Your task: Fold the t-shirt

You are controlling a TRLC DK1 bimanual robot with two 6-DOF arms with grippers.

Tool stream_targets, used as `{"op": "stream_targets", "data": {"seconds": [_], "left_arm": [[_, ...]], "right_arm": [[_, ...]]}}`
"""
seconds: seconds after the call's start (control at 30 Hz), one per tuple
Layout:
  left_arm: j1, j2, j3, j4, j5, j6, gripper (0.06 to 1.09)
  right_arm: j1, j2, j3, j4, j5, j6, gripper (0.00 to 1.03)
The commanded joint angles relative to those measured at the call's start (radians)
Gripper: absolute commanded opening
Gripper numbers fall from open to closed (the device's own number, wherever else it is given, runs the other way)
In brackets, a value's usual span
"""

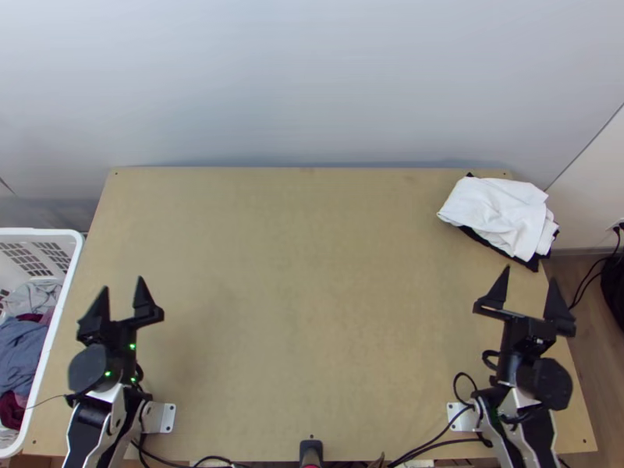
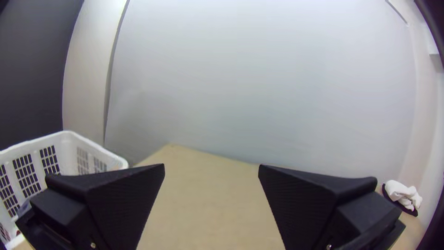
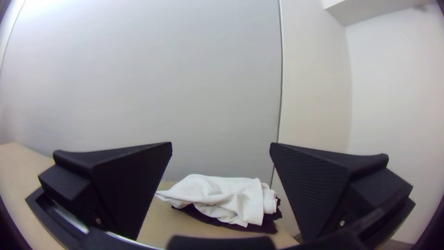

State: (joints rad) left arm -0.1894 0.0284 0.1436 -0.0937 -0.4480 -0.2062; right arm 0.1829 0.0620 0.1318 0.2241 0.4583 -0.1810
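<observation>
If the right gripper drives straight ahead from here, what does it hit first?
Probably the pale wall, with the right gripper passing over the bunched white cloth; height is hard to judge, so it might catch the cloth first.

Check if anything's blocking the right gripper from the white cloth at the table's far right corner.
Nothing visible stands between the right gripper, its fingers open, and the white cloth. A dark cloth pokes out on the near side, but it lies underneath.
</observation>
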Motion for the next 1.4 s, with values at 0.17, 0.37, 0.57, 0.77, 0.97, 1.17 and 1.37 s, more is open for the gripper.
{"op": "stream_targets", "data": {"seconds": [0.17, 0.37, 0.57, 0.77, 0.97, 1.17, 1.37], "left_arm": [[0.366, 0.501, 0.393, 0.141, 0.038, 0.117, 1.04], [0.841, 0.791, 0.562, 0.12, 0.315, 0.076, 1.04], [1.107, 1.053, 0.64, 0.077, 0.416, 0.077, 1.04], [1.285, 1.268, 0.663, 0.104, 0.422, 0.079, 1.04], [1.43, 1.519, 0.691, 0.107, 0.42, 0.151, 1.03], [1.529, 1.733, 0.715, 0.229, 0.42, 0.189, 1.03], [1.533, 1.935, 0.907, 0.169, 0.342, 0.165, 1.03]], "right_arm": [[0.173, 0.483, 0.476, -0.266, 0.112, 0.201, 0.98], [0.194, 0.541, 0.628, -0.45, 0.129, 0.235, 0.98], [0.196, 0.559, 0.786, -0.661, 0.128, 0.258, 0.98], [0.205, 0.688, 0.93, -0.931, 0.126, 0.296, 0.98], [0.205, 0.707, 0.957, -0.939, 0.117, 0.344, 0.98], [0.204, 0.694, 0.924, -0.934, 0.117, 0.35, 0.98], [0.205, 0.667, 0.891, -0.937, 0.117, 0.337, 0.98]]}}
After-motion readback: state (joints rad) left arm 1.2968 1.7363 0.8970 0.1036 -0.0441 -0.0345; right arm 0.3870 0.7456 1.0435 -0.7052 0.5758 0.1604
